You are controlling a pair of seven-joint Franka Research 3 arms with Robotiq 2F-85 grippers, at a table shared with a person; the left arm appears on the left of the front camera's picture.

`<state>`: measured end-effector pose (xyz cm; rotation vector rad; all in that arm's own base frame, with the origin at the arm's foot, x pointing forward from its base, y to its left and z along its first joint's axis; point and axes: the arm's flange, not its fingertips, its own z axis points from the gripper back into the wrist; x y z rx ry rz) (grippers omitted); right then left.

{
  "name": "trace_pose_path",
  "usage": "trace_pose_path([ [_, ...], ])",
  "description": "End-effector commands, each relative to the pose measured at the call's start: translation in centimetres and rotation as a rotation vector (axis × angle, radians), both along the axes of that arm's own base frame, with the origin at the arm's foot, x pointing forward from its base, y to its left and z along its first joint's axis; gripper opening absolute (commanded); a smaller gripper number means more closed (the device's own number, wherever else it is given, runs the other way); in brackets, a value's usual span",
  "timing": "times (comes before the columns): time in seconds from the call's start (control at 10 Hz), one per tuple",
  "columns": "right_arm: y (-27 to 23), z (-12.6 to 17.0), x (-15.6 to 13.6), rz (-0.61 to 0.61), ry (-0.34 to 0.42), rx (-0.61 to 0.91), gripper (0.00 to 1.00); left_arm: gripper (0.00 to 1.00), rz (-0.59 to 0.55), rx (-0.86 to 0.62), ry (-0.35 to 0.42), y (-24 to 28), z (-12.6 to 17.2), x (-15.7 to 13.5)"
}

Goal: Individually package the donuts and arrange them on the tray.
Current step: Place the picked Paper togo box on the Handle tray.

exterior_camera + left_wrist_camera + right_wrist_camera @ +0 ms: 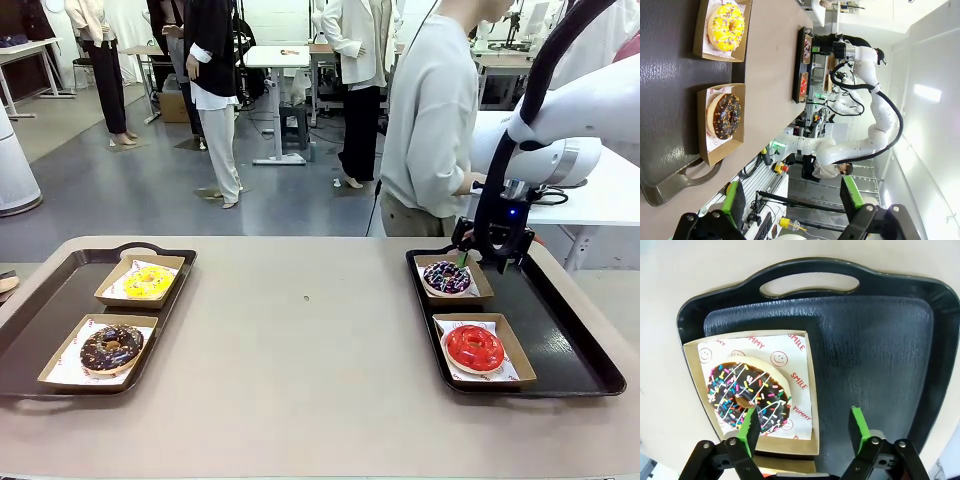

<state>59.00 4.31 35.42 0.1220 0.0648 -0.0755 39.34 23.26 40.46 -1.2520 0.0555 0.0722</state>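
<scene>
Four donuts are seen boxed on two trays.
The right gripper (490, 262), jaws spread and empty, is held over the right tray (560, 330) by the purple donut (447, 277), behind the red donut (474, 347); the left gripper (792, 200) is spread too.

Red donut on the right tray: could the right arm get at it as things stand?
Probably yes. The right end effector hangs open above the neighbouring purple donut; the red donut lies uncovered in its open box on the same tray, nothing between.
</scene>
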Motion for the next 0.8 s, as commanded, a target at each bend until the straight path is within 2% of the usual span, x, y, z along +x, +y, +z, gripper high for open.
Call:
trace_pose_path([
  [0.0,-0.3,0.9,0.1,0.007,0.002,0.034,0.97,1.00,0.005,0.006,-0.003,-0.1,0.1,-0.2],
  [0.2,-1.5,4.3,-2.4,0.045,-0.036,0.196,1.00,1.00,0.005,0.006,-0.003,-0.1,0.1,-0.2],
  [0.5,-8.1,11.1,-5.9,0.049,-0.118,0.585,1.00,1.00,0.005,0.006,-0.003,-0.1,0.1,-0.2],
  [0.7,-12.5,13.1,-8.7,0.055,-0.163,0.803,1.00,1.00,0.005,0.006,-0.003,-0.1,0.1,-0.2],
])
